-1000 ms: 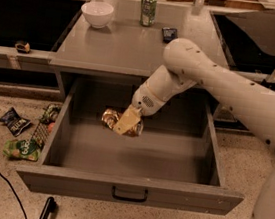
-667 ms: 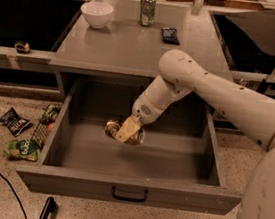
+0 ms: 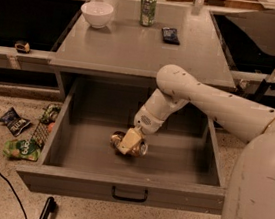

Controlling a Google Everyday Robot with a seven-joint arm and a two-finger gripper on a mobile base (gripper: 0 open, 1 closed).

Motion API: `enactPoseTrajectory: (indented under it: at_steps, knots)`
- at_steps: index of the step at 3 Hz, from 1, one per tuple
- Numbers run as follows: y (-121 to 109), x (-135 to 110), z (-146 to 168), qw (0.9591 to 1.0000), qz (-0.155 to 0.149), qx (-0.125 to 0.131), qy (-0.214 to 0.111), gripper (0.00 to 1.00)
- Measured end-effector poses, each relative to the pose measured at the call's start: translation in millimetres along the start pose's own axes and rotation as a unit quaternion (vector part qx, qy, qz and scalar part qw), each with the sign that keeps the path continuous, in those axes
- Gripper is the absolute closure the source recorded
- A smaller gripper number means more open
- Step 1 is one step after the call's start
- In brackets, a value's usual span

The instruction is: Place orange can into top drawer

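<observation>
The top drawer (image 3: 122,189) is pulled wide open below the grey cabinet top (image 3: 135,50); its black handle (image 3: 129,196) sits at the centre of the front panel. The orange can (image 3: 118,138) lies on its side low inside the drawer, left of the middle, at or just above the drawer floor. My gripper (image 3: 130,142) reaches down into the drawer from the right. Its cream fingers are opening across the can's middle, so only the can's two ends show.
On the cabinet top stand a white bowl (image 3: 96,13), a green can (image 3: 147,9) and a small dark object (image 3: 170,35). Snack bags (image 3: 20,147) lie on the floor left of the drawer. A black pen (image 3: 46,211) and a cable lie near the front.
My gripper has moved lower into the drawer with the orange can, bringing it down toward the drawer floor. The drawer has stayed open.
</observation>
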State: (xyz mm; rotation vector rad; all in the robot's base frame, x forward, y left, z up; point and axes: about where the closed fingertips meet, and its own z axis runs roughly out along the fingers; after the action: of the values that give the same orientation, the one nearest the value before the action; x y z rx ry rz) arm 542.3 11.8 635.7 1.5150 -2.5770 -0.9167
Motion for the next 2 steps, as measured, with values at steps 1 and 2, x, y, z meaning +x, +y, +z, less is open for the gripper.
enactPoseTrajectory:
  at_steps: [1,2]
  knots:
    - [-8.2,9.5,7.6,0.9997,0.023,-0.007,0.010,0.59]
    - [-12.6,15.1,10.0,0.9992,0.036,-0.008,0.016,0.34]
